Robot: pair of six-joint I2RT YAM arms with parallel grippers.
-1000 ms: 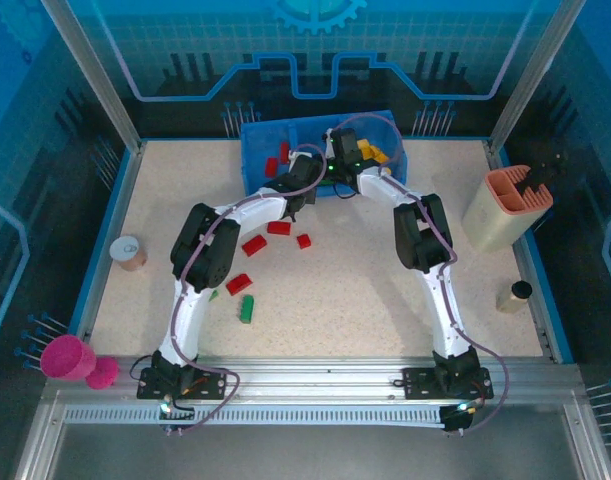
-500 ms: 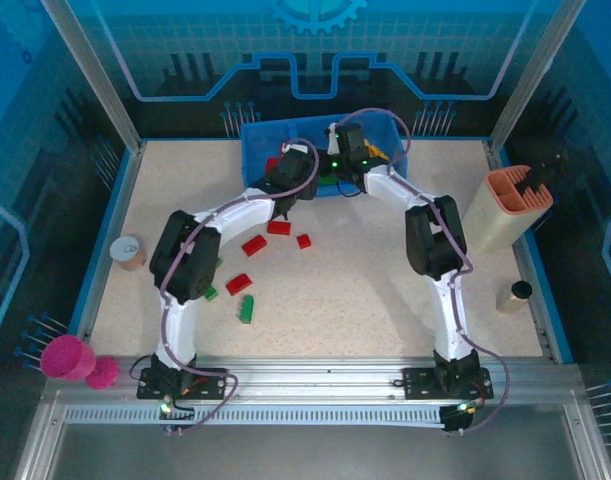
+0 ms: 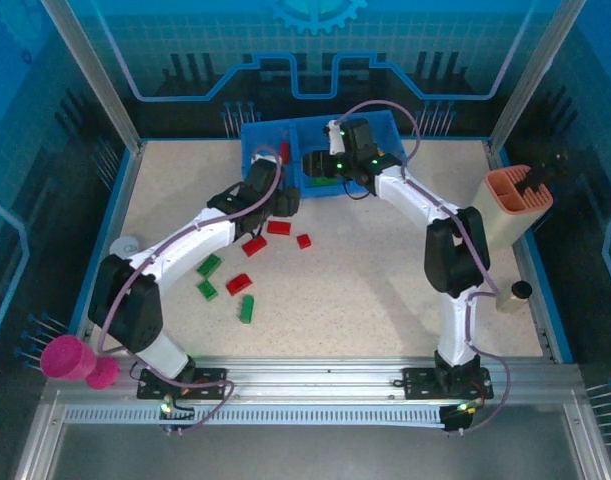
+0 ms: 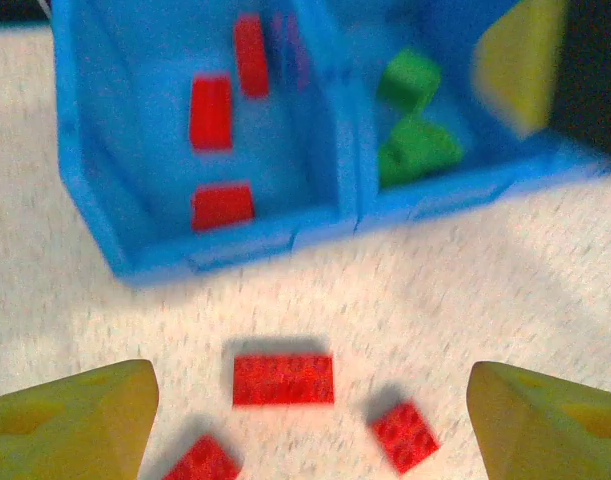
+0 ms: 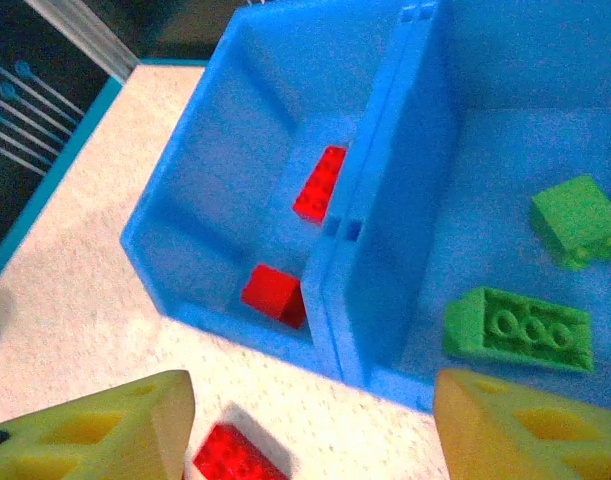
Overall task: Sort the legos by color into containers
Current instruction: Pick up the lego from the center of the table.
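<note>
The blue tray (image 3: 255, 135) stands at the back centre. Its left compartment (image 4: 135, 150) holds three red bricks (image 4: 210, 112), and the middle one (image 5: 425, 150) holds green bricks (image 5: 520, 330). My right arm covers most of the right compartment. My left gripper (image 3: 281, 204) (image 4: 310, 425) is open just in front of the tray, above loose red bricks (image 4: 283, 380) (image 3: 278, 228). More red bricks (image 3: 239, 284) and green bricks (image 3: 209, 264) lie on the table nearer the arms. My right gripper (image 3: 323, 172) (image 5: 313, 430) is open and empty over the tray's front wall.
A salmon-and-beige holder (image 3: 510, 205) stands at the right edge, with a dark-capped cylinder (image 3: 515, 295) in front of it. A pink cup (image 3: 65, 357) sits off the table's near left corner. A small can (image 3: 125, 245) is at the left, behind my left arm.
My left arm's elbow has swung out to the left and its gripper has drawn back from the tray. That uncovered a green brick. My right gripper has risen.
</note>
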